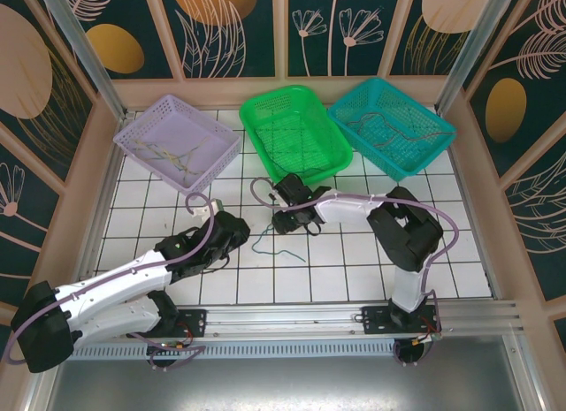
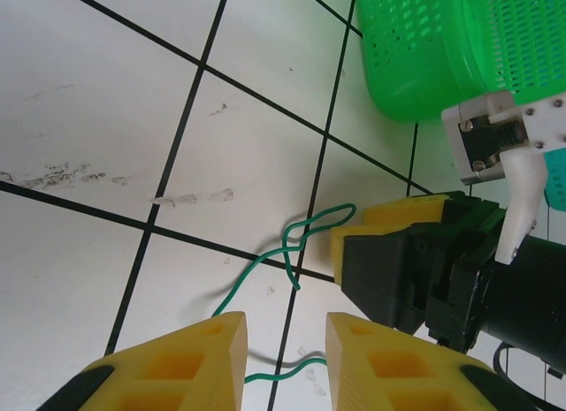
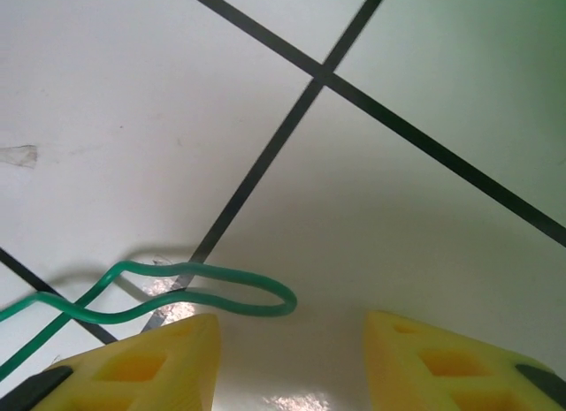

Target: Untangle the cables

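One thin green cable lies loose on the white tiles between the two arms. In the left wrist view this cable curls in a small loop, and its lower stretch crosses the gap between my open left gripper. My left gripper sits just left of the cable. My right gripper hovers low over the cable's far end, open. In the right wrist view the cable's folded end lies beside the left finger, not between the pads. More cables lie in the three baskets.
Three baskets stand at the back: a lilac basket, a green basket and a teal basket. The green basket is close behind the right gripper's body. Wooden walls enclose the tiled table.
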`<state>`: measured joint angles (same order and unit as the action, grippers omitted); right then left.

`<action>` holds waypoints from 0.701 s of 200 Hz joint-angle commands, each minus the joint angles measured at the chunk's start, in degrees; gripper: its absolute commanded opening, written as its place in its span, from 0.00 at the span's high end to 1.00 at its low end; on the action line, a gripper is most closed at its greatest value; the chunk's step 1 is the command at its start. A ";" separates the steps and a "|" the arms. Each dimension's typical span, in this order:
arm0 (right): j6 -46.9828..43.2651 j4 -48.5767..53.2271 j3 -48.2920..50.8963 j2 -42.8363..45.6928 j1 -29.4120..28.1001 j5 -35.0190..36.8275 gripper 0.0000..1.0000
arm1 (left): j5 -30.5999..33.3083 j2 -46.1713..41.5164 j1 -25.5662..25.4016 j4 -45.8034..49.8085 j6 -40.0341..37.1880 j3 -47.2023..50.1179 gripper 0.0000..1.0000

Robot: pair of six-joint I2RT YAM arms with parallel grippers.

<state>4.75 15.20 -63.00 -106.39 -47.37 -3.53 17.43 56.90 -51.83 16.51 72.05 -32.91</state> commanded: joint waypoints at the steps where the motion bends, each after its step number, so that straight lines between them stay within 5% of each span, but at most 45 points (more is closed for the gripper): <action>1: -2.89 -0.39 -2.50 -2.47 0.18 -4.91 0.54 | -0.47 0.20 0.19 -0.07 -1.45 -1.56 0.70; 58: -3.91 -0.88 -4.88 -5.40 0.27 -6.86 0.56 | -1.08 0.66 0.16 -0.60 -1.30 -1.42 0.70; 140: -1.18 -3.73 -2.51 -2.94 0.22 -8.98 0.95 | -1.87 0.49 0.17 -1.86 -0.49 0.44 0.69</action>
<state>2.35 13.21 -67.33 -110.56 -46.87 -10.50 16.43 57.43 -51.83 16.45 72.07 -32.99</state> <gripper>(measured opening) 0.101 0.307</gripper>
